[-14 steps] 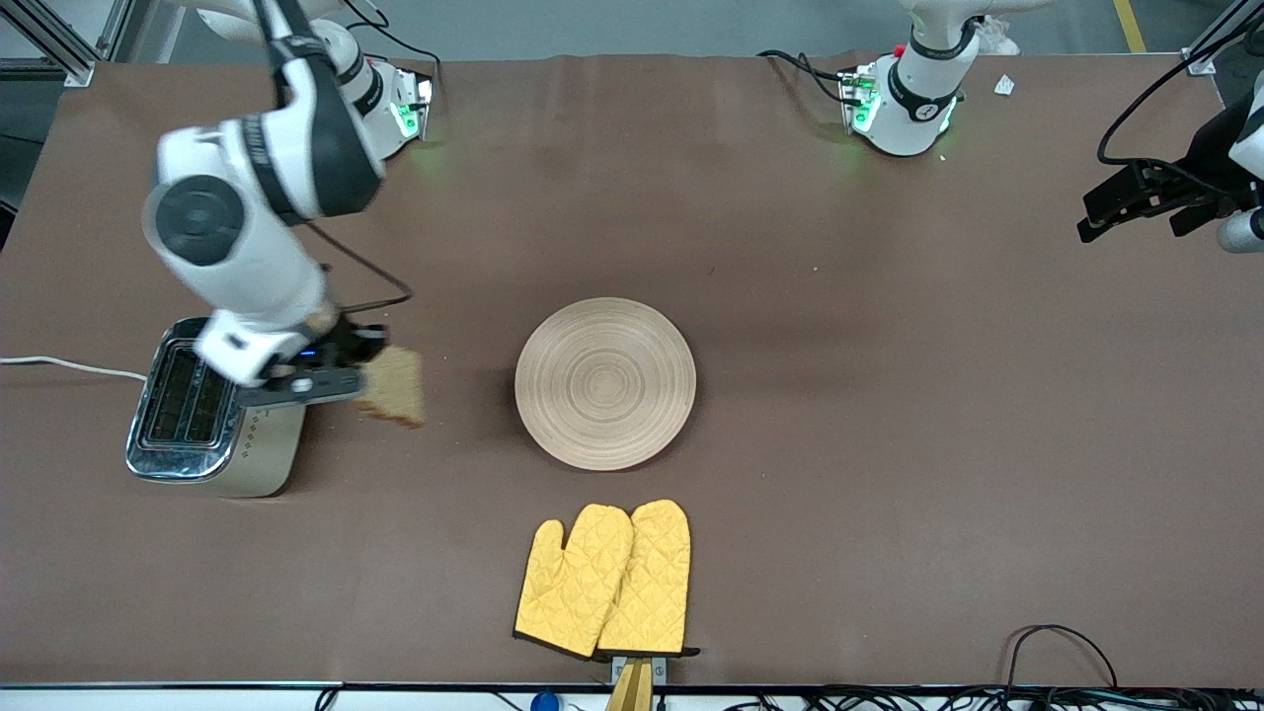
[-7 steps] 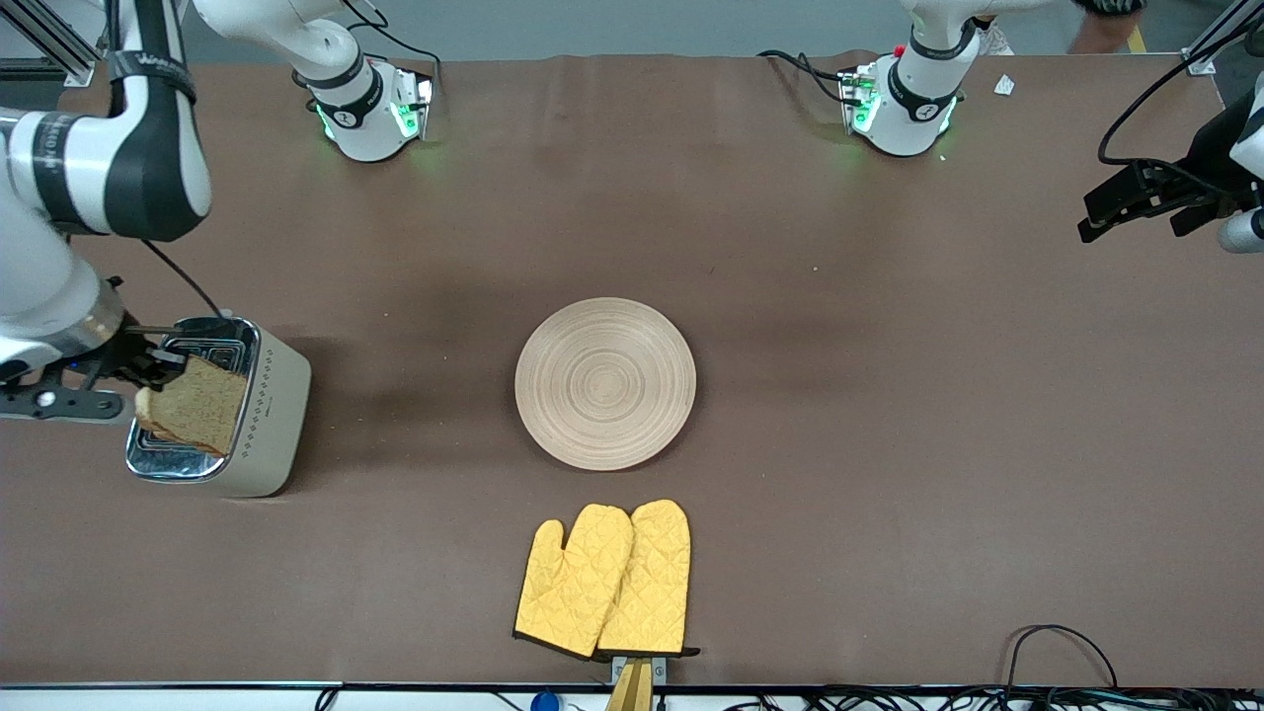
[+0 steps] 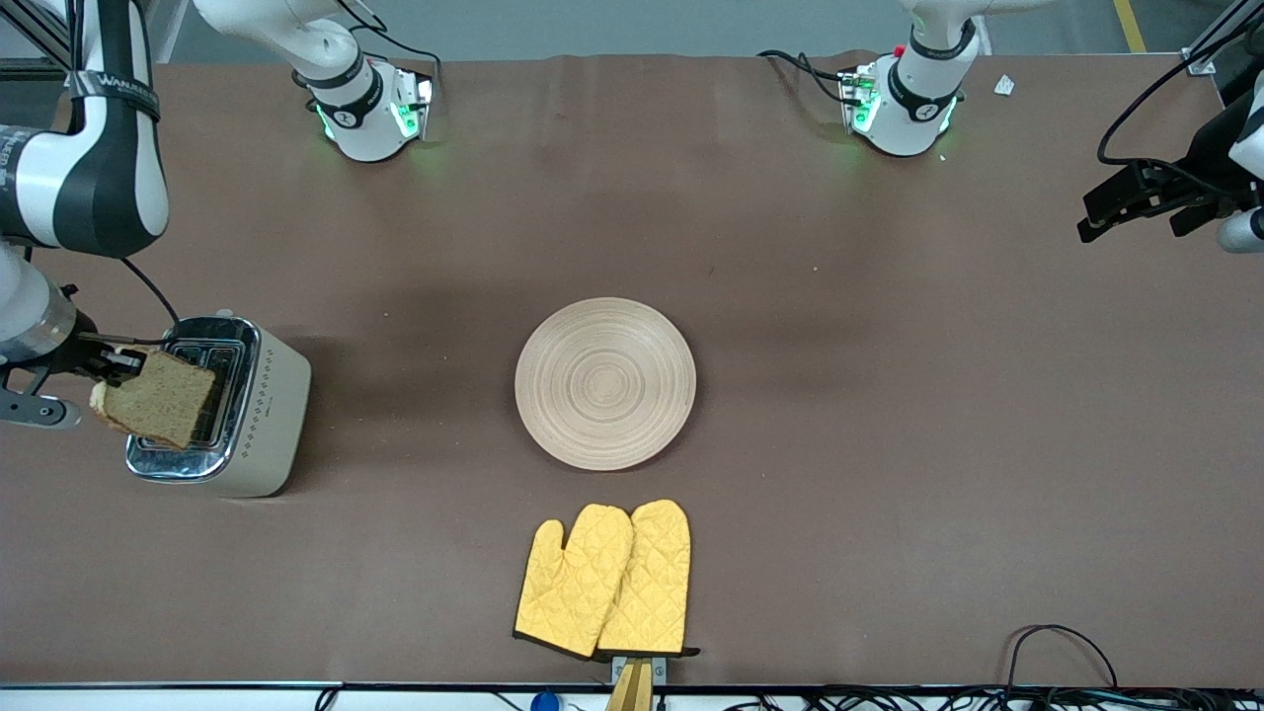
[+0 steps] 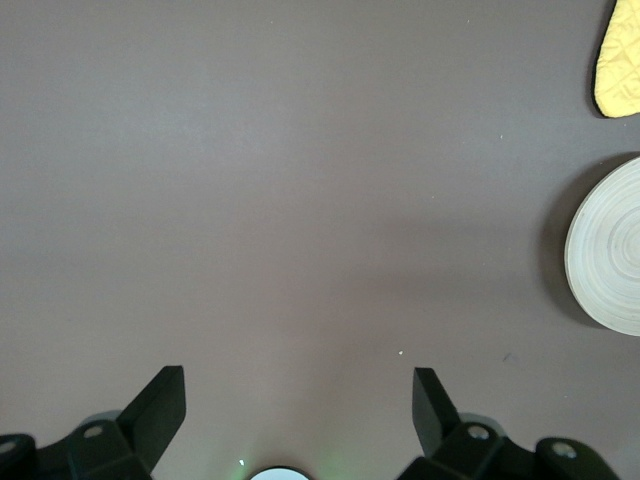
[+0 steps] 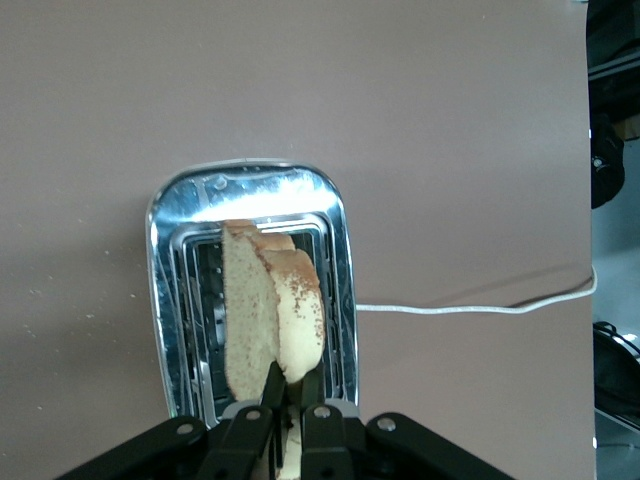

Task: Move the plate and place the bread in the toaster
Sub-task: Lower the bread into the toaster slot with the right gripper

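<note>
Nearest the front camera, at about 6 o'clock from the middle of the table (image 3: 839,444), a pair of yellow oven mitts (image 3: 604,581) lies flat, thumbs toward the right arm's end. Just farther from that camera, at the table's centre, the plate (image 3: 605,383) sits bare, apart from the mitts.

At about 9 o'clock from the plate, toward the right arm's end, stands the toaster (image 3: 219,406), its chrome top up and a white cord (image 5: 470,306) trailing off its side. The right gripper (image 3: 111,367) hangs over the toaster, clamped on one edge of the bread (image 3: 158,397); in the right wrist view the slice (image 5: 272,322) stands on edge above the slots, its fingers (image 5: 268,392) pinching its crust.

At about 2 o'clock from the plate, the left gripper (image 4: 298,400) waits over bare table at the left arm's end, its fingers spread wide and holding nothing.
</note>
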